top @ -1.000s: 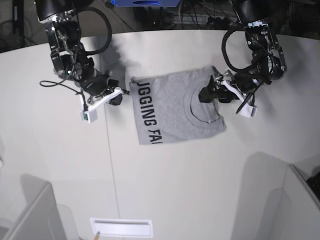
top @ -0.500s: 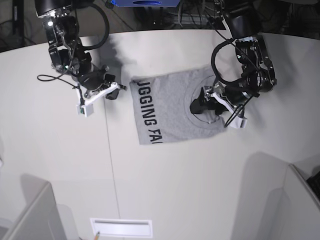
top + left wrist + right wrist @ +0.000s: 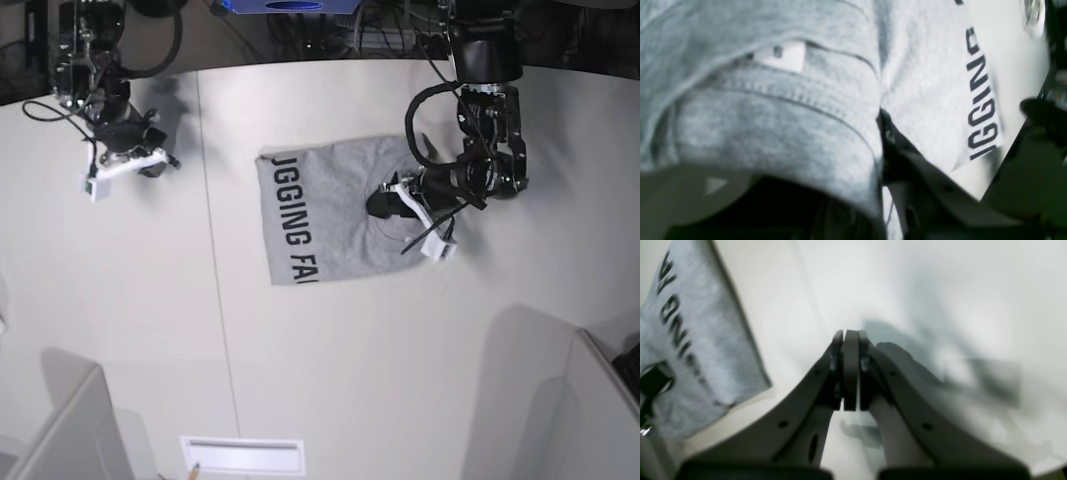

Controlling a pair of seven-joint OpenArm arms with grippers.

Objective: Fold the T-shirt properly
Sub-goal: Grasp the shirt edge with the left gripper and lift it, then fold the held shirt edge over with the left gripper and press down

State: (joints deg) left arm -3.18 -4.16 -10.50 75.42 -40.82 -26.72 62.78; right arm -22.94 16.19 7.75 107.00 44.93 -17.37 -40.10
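The heather-grey T-shirt (image 3: 325,205) lies folded in the middle of the table, with its black lettering (image 3: 290,228) along its left edge. My left gripper (image 3: 382,203) is over the shirt's right part, shut on a fold of its fabric. In the left wrist view the collar with its white label (image 3: 783,55) drapes over my left gripper (image 3: 886,143), and the lettering (image 3: 982,110) runs at the right. My right gripper (image 3: 160,160) is shut and empty at the far left of the table, well apart from the shirt. In the right wrist view my right gripper (image 3: 846,340) has its jaws pressed together, with the shirt (image 3: 690,350) at the left.
A table seam (image 3: 215,270) runs from back to front, left of the shirt. A white slotted tray (image 3: 243,455) sits at the front edge. Grey partitions stand at front left (image 3: 60,430) and front right (image 3: 560,400). Cables hang behind the table.
My left gripper has moved left over the shirt, closing on its fabric. My right arm has pulled away from the shirt to the table's far left.
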